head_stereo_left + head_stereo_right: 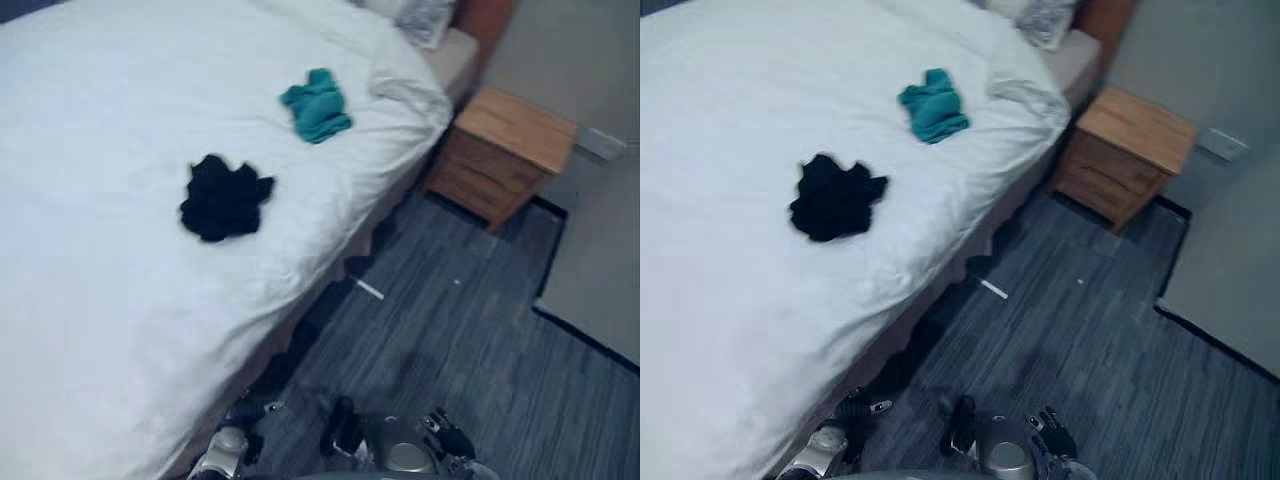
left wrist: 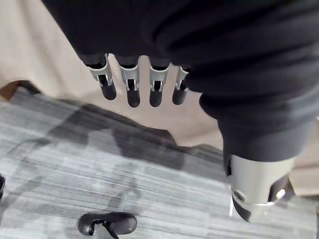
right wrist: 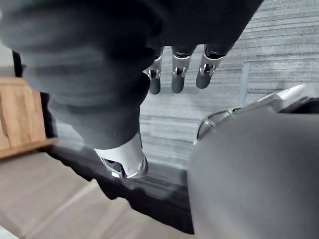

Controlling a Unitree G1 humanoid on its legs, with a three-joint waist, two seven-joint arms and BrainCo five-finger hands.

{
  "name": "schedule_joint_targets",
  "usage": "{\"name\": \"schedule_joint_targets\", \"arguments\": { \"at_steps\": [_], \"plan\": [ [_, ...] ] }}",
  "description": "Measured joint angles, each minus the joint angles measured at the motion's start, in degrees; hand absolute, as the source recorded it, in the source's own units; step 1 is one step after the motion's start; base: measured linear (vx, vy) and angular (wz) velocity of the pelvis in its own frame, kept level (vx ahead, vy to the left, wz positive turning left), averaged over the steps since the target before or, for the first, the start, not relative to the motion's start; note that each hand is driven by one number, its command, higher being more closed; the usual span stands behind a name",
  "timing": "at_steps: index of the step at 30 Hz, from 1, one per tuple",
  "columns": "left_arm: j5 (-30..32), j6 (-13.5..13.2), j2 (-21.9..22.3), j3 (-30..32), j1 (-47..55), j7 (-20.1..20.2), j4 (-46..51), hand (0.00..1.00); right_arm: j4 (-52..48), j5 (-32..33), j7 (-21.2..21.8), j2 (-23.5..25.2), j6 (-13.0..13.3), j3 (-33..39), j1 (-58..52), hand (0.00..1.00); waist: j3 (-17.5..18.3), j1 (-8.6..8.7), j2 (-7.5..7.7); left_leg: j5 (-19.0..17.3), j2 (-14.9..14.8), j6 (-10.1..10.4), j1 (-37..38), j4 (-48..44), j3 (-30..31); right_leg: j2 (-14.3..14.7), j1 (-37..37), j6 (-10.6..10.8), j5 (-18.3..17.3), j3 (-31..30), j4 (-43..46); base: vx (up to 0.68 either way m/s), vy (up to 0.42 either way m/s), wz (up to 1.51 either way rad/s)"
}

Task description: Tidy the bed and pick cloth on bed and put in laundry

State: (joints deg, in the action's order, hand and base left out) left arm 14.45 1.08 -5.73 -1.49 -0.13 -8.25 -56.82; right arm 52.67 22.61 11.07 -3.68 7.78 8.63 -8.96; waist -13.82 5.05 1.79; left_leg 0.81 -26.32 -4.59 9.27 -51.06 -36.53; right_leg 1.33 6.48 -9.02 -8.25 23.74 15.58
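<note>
Left hand [image 2: 132,83], right hand [image 3: 178,74] hang slack over floor [image 1: 450,340] beside bed [image 1: 120,330].

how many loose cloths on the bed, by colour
black cloth: 1
teal cloth: 1
total: 2
</note>
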Motion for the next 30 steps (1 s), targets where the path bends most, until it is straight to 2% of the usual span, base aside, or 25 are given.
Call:
{"name": "schedule_joint_targets", "arguments": {
  "at_steps": [1,2,3,4,5,7,9,10,11,12,14,15,16,17,18,20,21,22,23,24,25,26,28,29,30],
  "plan": [
    [-0.31,-0.05,0.24,0.02,0.45,-0.35,-0.03,0.00,0.04,-0.45,-0.14,-0.49,0.37,-0.34,0.52,0.00,-0.04,-0.17,-0.74,-2.50,0.97,0.82,-3.55,-4.63,5.11,1.10,0.00,-0.32,0.23,-2.65,-0.47,0.14,0.020,-2.67],
    [-2.42,-0.35,1.01,1.96,0.83,-0.93,0.54,0.00,0.68,-1.43,-0.17,-1.45,1.18,-0.92,1.88,0.00,-0.25,-1.23,-1.92,-8.45,4.93,3.30,-11.31,-12.59,15.10,3.64,-0.23,-1.22,0.70,-8.80,-1.16,0.12,0.130,-2.69],
    [-4.20,-0.91,0.46,2.16,0.35,-1.84,0.89,0.00,2.61,-3.01,-0.04,-2.41,2.03,-2.38,3.06,0.00,-0.34,-2.70,-1.83,-11.95,8.79,3.88,-15.80,-13.71,20.74,4.94,-1.36,-1.28,0.74,-14.03,-1.21,0.16,0.165,-2.72],
    [-4.89,-1.48,0.14,2.11,0.25,-2.04,1.01,0.00,2.93,-3.68,0.14,-2.48,2.21,-3.06,3.23,0.00,-0.38,-3.25,-1.76,-13.05,10.13,3.99,-16.89,-12.63,22.30,5.20,-2.21,-1.13,0.73,-15.87,-1.25,0.17,0.154,-2.64],
    [-6.04,-2.28,-0.77,2.15,0.42,-2.21,1.37,0.00,2.93,-5.83,0.50,-2.34,3.32,-4.41,3.50,0.00,-0.68,-3.93,-0.75,-14.19,13.15,3.77,-18.91,-6.08,24.96,5.78,-3.71,-0.61,0.47,-21.06,-1.29,0.18,0.154,-2.23],
    [-7.02,-3.10,-0.99,2.17,0.46,-1.98,1.56,0.00,2.84,-8.28,0.54,-2.61,4.08,-4.68,3.66,0.00,-0.59,-4.30,-1.01,-14.78,15.85,4.91,-21.25,6.06,28.47,5.80,-4.86,0.43,-0.22,-26.48,-1.30,0.19,0.172,-1.84],
    [-7.38,-4.17,-0.12,2.14,0.61,-1.98,1.78,0.00,2.85,-10.03,0.47,-3.29,4.31,-5.67,4.22,0.00,-0.18,-4.43,-2.12,-12.43,18.82,8.69,-23.44,24.33,31.58,5.59,-5.27,2.12,-1.36,-32.08,-1.59,0.25,0.242,-1.38],
    [-7.68,-4.19,0.19,2.09,0.69,-2.01,1.76,0.00,2.85,-10.06,0.44,-3.54,4.30,-5.98,4.27,0.00,0.09,-4.49,-2.59,-11.81,18.97,9.51,-23.54,27.66,31.54,5.60,-5.35,2.67,-1.90,-32.62,-1.54,0.31,0.297,-1.21],
    [-8.25,-4.20,0.87,2.08,0.85,-2.04,1.62,0.00,2.91,-10.22,0.29,-3.94,4.23,-7.04,4.46,0.00,0.73,-5.03,-3.33,-8.88,19.33,8.26,-22.91,30.06,31.52,5.28,-5.54,3.34,-4.01,-33.19,-0.26,0.46,0.415,-1.05],
    [-8.77,-4.12,0.49,1.90,0.77,-2.19,1.56,0.00,2.98,-10.24,0.17,-3.20,4.21,-7.59,4.23,0.00,1.59,-5.90,-2.08,-8.95,20.63,6.13,-21.51,29.98,30.46,2.88,-5.68,4.58,-6.35,-32.34,1.28,0.49,0.406,-0.92],
    [-9.22,-4.03,0.27,1.05,0.53,-2.05,0.48,0.00,3.47,-10.18,0.20,-1.93,4.19,-9.04,3.18,0.00,2.54,-5.67,0.67,-11.09,22.66,5.35,-19.08,31.50,28.53,0.00,-3.69,8.58,-8.46,-29.15,10.15,0.40,0.236,-0.41],
    [-9.12,-4.03,-0.39,0.93,-0.04,-1.99,0.04,0.00,4.25,-9.67,0.31,-1.26,4.15,-9.07,4.68,0.00,1.86,-5.65,1.64,-12.31,23.92,4.03,-16.37,32.21,28.01,-2.67,2.15,10.94,-5.88,-24.70,24.28,0.41,0.203,-0.18],
    [-9.06,-3.80,-0.74,-0.14,0.05,-1.90,-0.52,0.00,4.36,-9.62,0.35,-1.06,4.23,-8.90,5.35,0.00,1.54,-4.70,2.01,-12.90,24.55,2.94,-13.65,33.13,28.08,-4.40,6.00,11.23,-3.12,-22.04,33.37,0.39,0.200,0.08],
    [-8.71,-3.93,-1.24,-2.17,0.12,-1.84,-1.16,0.00,4.35,-9.60,0.38,-1.20,4.55,-8.92,5.66,0.00,0.97,-3.74,1.20,-14.22,24.65,2.25,-10.96,33.34,28.38,-5.63,7.35,10.03,-4.34,-20.25,38.23,0.43,0.148,0.36],
    [-8.61,-4.14,-1.21,-3.88,0.12,-1.80,-1.66,0.00,4.47,-9.62,0.40,-1.37,4.91,-9.02,5.80,0.00,0.78,-3.10,1.24,-15.22,24.23,2.07,-6.72,34.04,28.68,-5.97,7.61,9.96,-6.91,-18.15,36.80,0.48,0.083,0.40],
    [-8.63,-4.57,-1.46,-4.13,-0.04,-1.81,-2.28,0.00,4.44,-9.57,0.43,-1.27,5.58,-9.09,5.55,0.00,0.61,-2.78,0.74,-16.69,22.97,2.33,-2.85,35.69,29.33,-5.40,7.89,9.83,-7.46,-15.53,26.45,0.55,0.033,0.30],
    [-8.75,-4.86,-1.74,-4.31,-0.13,-1.77,-2.27,0.00,4.23,-9.16,0.43,-1.25,6.06,-9.01,5.56,0.00,0.45,-2.59,0.39,-17.35,21.99,2.99,-1.03,36.85,30.18,-4.94,8.96,10.82,-5.82,-14.30,15.30,0.63,-0.034,0.35],
    [-8.88,-4.90,-2.22,-4.73,-0.37,-1.76,-2.26,0.00,4.29,-9.24,0.46,-1.26,6.53,-8.66,5.76,0.00,0.30,-2.64,0.33,-18.57,21.20,4.32,-0.08,37.65,30.69,-4.60,10.26,11.51,-0.07,-14.46,2.61,0.65,-0.051,0.30],
    [-8.93,-4.90,-2.31,-4.74,-0.36,-1.76,-2.27,0.00,4.30,-9.23,0.46,-1.25,6.59,-8.61,5.76,0.00,0.29,-2.68,0.40,-18.74,21.15,4.46,0.12,37.69,30.69,-4.56,10.34,11.41,0.71,-14.49,1.24,0.59,-0.087,0.18],
    [-9.47,-4.76,-2.60,-4.69,0.35,-1.77,-2.33,0.00,4.31,-9.82,0.44,-1.24,6.88,-8.24,5.77,0.00,0.19,-2.75,0.45,-20.54,20.61,5.88,2.56,37.94,30.71,-4.50,10.61,11.46,5.74,-15.29,-4.89,0.48,-0.103,0.05],
    [-9.85,-4.73,-2.53,-4.51,0.73,-1.78,-2.39,0.00,4.29,-9.92,0.44,-1.26,6.96,-7.70,5.87,0.00,-0.04,-2.65,0.05,-21.37,19.91,6.32,4.06,37.90,30.72,-4.58,10.50,11.58,9.01,-15.61,-4.80,0.63,-0.170,0.10],
    [-10.05,-4.74,-2.41,-4.41,0.89,-1.83,-2.42,0.00,4.51,-10.31,0.37,-1.30,6.98,-6.70,6.49,0.00,-0.18,-2.70,-0.56,-21.74,18.67,6.63,5.51,36.16,30.84,-3.81,9.58,10.24,12.57,-14.96,-2.60,0.62,-0.219,0.08],
    [-10.43,-5.14,-1.71,-3.33,1.10,-2.04,-2.21,0.00,5.28,-10.81,0.38,-1.80,5.86,-6.34,7.66,0.00,0.33,-2.89,-2.32,-19.77,15.76,8.59,-0.31,21.19,32.39,-2.39,9.02,8.53,8.41,-13.54,1.96,0.58,-0.252,0.07],
    [-11.16,-5.47,-0.22,-1.35,1.13,-2.23,-2.18,0.00,5.15,-11.01,0.46,-2.83,5.59,-6.57,8.22,0.00,-0.21,-2.85,-4.23,-15.07,14.20,8.52,-4.70,10.02,33.43,-1.10,6.70,8.15,6.28,-12.92,2.06,0.56,-0.219,0.11],
    [-12.80,-5.84,1.10,-0.06,1.15,-2.55,-2.15,0.00,5.72,-12.09,0.49,-3.89,5.07,-7.43,8.78,0.00,-0.93,-2.98,-6.36,-6.14,11.00,7.90,-10.14,-2.38,33.43,1.06,1.50,6.97,4.58,-13.01,-0.98,0.56,-0.168,0.08]
  ]
}}
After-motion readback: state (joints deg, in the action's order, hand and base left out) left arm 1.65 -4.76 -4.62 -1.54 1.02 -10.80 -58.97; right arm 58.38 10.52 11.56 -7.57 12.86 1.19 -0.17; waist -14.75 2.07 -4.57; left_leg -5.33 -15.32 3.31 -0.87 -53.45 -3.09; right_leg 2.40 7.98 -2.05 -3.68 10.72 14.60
